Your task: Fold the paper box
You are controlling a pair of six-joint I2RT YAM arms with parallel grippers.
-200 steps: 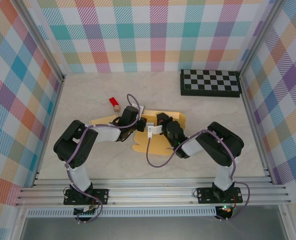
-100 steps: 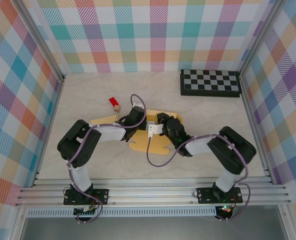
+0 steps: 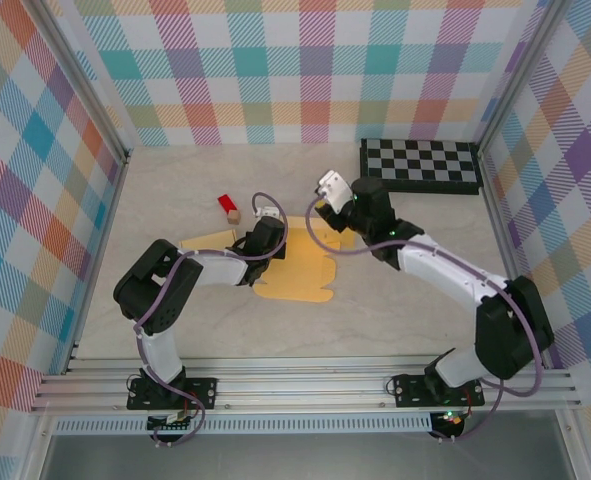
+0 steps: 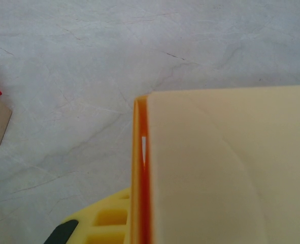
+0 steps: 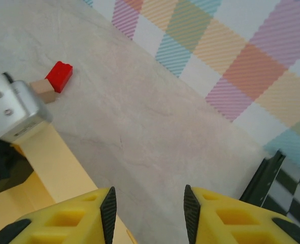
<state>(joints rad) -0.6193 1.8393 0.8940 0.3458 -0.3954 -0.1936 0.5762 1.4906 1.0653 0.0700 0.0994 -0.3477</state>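
While the left gripper (image 3: 263, 238) is clamped on the left edge of the box (image 3: 300, 278), which lies flat mid-table, the right gripper (image 5: 148, 211) hangs by its far-right corner, jaws apart, nothing between them. Red block (image 3: 226, 204) near, not touching.

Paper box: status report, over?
Left gripper shut on paper box flap. Right gripper open, empty. Box mostly flat on table. Red block beyond it, not touching.
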